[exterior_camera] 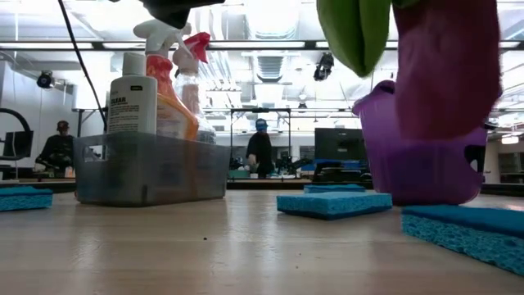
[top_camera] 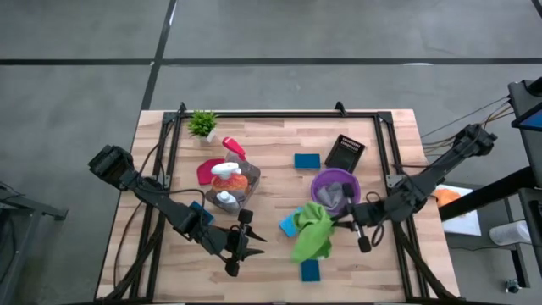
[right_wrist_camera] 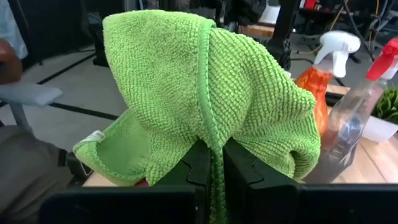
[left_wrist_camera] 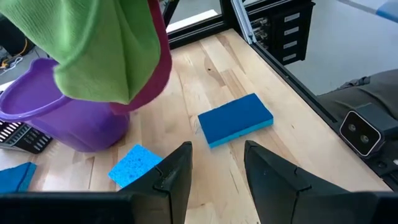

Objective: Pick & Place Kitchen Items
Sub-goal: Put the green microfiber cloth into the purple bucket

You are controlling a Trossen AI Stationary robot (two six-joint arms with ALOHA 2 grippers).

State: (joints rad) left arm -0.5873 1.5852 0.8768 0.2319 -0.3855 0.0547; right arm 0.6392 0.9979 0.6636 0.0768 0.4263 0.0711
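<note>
Lime-green cloth [right_wrist_camera: 205,99] with a magenta cloth [left_wrist_camera: 152,74] behind it, purple bowl [top_camera: 335,180] holding a grey cloth [top_camera: 332,196]. Sponges [left_wrist_camera: 235,119] blue – spray bottle [right_wrist_camera: 317,84] orange, white trigger. Wooden table [top_camera: 279,144] light tan, black basket [top_camera: 345,152].

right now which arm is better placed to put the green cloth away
Right: its claw is shut on the green cloth, lifted beside the purple bowl. The left claw is open, empty, near a blue sponge.
</note>
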